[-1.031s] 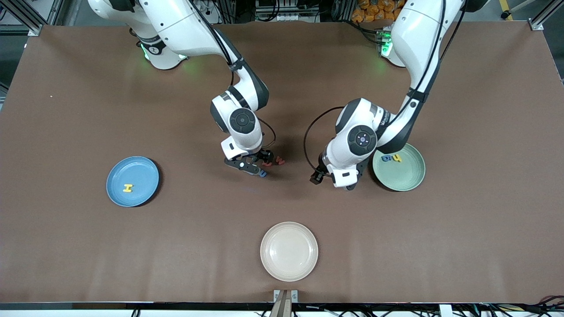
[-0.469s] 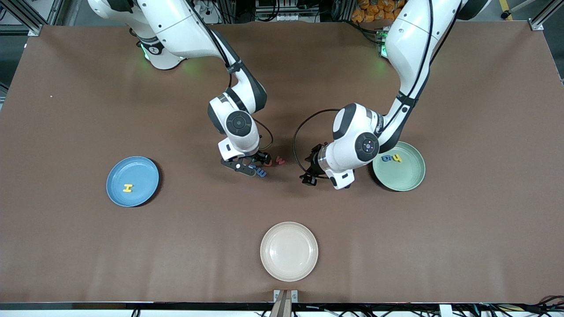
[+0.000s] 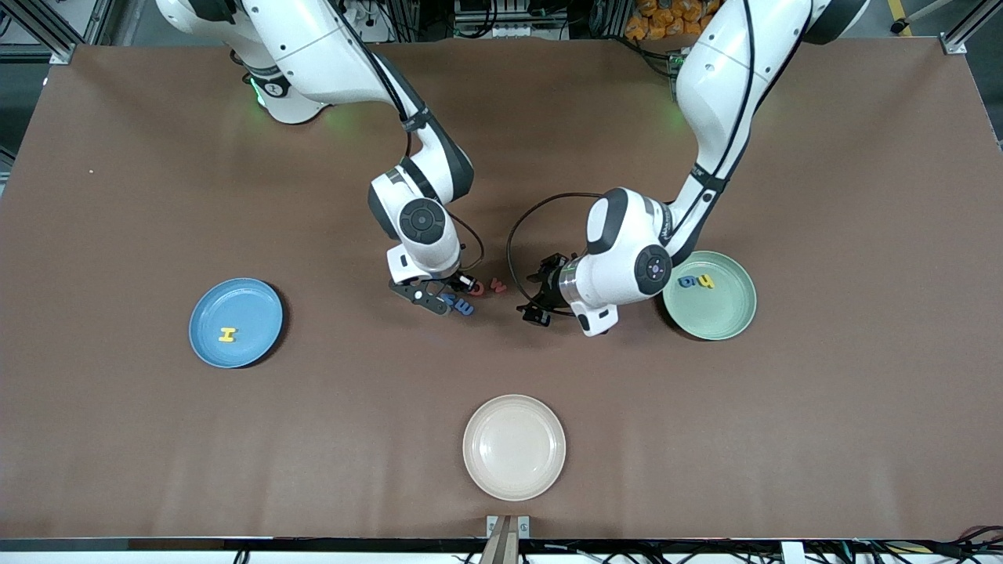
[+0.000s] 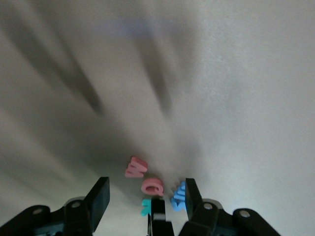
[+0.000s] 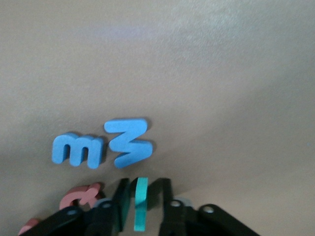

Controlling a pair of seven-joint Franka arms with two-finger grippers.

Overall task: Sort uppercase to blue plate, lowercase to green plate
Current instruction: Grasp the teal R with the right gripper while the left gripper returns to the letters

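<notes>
right tool (image 5: 141,204) is closing around the thin green foam R (image 5: 141,202) on edge, right by the chunky blue letters (image 5: 103,145) mid-bench (image 3: 157,439). left tool (image 4: 145,201) hangs spread wide above the red ones (image 4: 143,177).

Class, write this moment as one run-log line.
right hand: closing around green R | left hand: open, by red Q | blue plate: yellow H | green plate: yellow h, blue g

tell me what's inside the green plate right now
In the green plate lie two letters side by side: a blue g and a yellow h. The left arm covers the plate's rim toward the table's middle, so anything there is hidden.
</notes>
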